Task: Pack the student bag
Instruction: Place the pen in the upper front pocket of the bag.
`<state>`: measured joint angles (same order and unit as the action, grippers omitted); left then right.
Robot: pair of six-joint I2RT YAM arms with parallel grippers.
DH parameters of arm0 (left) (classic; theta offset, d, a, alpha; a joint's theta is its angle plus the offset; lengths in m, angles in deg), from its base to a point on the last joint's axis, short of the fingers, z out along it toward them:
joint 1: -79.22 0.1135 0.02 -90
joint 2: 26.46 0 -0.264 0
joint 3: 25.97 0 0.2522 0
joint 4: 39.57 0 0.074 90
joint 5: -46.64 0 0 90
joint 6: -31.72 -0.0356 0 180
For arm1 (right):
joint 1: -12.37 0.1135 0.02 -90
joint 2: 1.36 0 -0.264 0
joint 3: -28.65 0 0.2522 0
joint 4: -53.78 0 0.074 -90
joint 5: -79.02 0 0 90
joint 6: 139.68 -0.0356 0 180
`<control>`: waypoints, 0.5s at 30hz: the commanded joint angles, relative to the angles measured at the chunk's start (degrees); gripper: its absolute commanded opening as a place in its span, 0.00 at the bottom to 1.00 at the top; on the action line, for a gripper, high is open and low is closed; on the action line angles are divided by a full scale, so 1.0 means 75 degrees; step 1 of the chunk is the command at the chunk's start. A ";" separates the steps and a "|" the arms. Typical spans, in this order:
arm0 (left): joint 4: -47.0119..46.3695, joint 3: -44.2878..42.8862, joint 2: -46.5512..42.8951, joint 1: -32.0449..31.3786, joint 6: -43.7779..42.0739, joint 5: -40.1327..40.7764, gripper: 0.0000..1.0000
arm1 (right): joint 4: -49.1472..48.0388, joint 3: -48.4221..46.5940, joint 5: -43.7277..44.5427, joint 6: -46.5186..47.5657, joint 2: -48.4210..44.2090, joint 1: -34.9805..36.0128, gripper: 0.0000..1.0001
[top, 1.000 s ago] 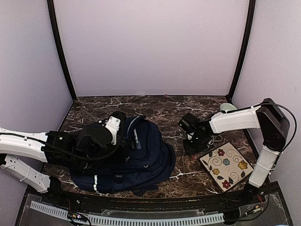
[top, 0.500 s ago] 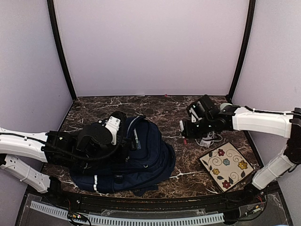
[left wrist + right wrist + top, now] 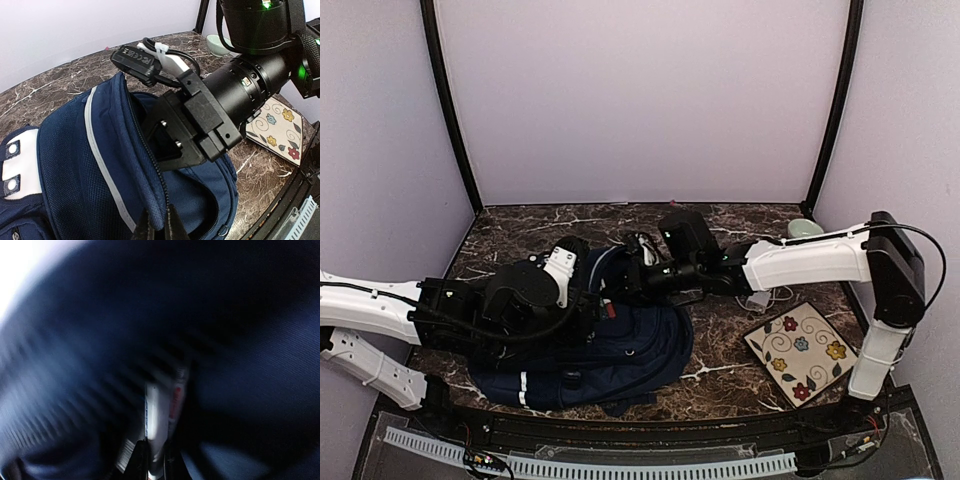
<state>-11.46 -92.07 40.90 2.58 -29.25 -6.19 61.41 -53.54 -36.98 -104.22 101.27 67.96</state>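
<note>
On the dark marble table (image 3: pixel 720 390), the navy student bag (image 3: pixel 630 345) lies at 8 o'clock from centre, its mouth held open. The left gripper (image 3: pixel 159 227), fingers narrowed, pinches the bag's piped rim. The right gripper (image 3: pixel 152 460), reaching across from 3 o'clock, is clamped on a slim white-and-red item (image 3: pixel 161 410), too blurred to name, inside the opening. A floral square (image 3: pixel 802 350) sits at 4 o'clock and a pale green bowl (image 3: pixel 805 228) at 2.

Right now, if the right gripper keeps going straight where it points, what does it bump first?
Probably the dark blue inside of the backpack. The right gripper, pinching a thin white-and-red thing, points into the open backpack. The blur hides how deep it is.
</note>
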 commanded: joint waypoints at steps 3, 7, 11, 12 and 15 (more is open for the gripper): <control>-0.0136 0.0229 -0.0299 0.0188 -0.0052 0.0602 0.00 | -0.0423 -0.0864 -0.0381 -0.0099 0.0701 0.0209 0.00; -0.0209 0.0274 -0.0380 0.0188 -0.0088 0.0596 0.00 | -0.0653 -0.0991 -0.0575 -0.0279 0.1083 0.0234 0.00; -0.0069 0.0390 -0.0571 0.0192 0.0038 0.0683 0.00 | -0.0280 -0.0832 0.0178 0.0014 0.0854 0.0210 0.23; -0.0038 0.0452 -0.0596 0.0198 0.0087 0.0686 0.00 | 0.0005 -0.0827 0.0463 0.0200 0.0730 0.0205 0.28; 0.0102 0.0587 -0.0626 0.0197 0.0301 0.0631 0.00 | 0.1089 -0.0909 0.1293 0.0823 0.0368 0.0205 0.36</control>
<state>-12.51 -89.55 38.58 3.10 -28.50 -5.18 59.99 -59.68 -35.34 -103.59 107.39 68.81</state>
